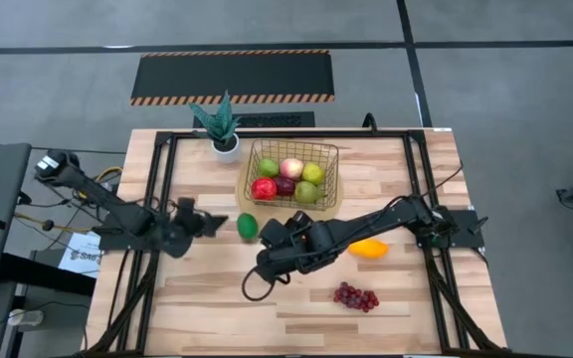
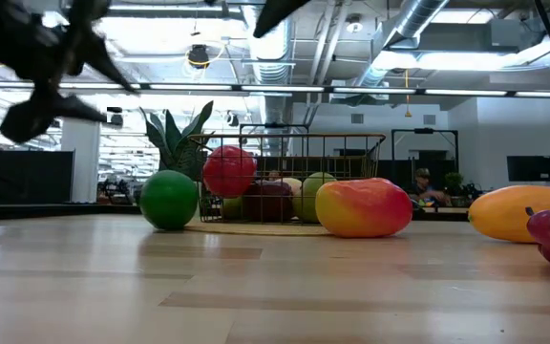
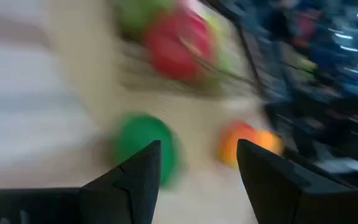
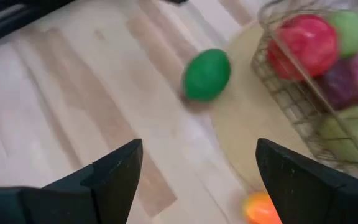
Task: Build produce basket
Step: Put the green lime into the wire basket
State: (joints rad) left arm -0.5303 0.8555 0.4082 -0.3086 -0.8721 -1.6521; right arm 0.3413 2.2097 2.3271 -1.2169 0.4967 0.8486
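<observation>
The gold wire basket (image 1: 291,174) stands at the table's far middle with several fruits in it, a red apple (image 1: 264,188) among them. A green lime (image 1: 248,226) lies on the table near the basket's left corner. My left gripper (image 1: 207,221) hangs to the lime's left, open and empty (image 3: 197,162). My right gripper (image 1: 279,229) hovers open and empty above the table (image 4: 197,162), just right of the lime. The orange-red mango (image 2: 363,207) lies under the right arm and is hidden in the high view. A yellow-orange fruit (image 1: 368,248) and purple grapes (image 1: 355,296) lie farther right.
A spiky potted plant (image 1: 225,129) stands left of the basket at the far edge. The basket sits on a round tan mat (image 4: 241,124). Black frame rails (image 1: 157,199) run along the table's left and right sides. Bare wood stretches along the near edge.
</observation>
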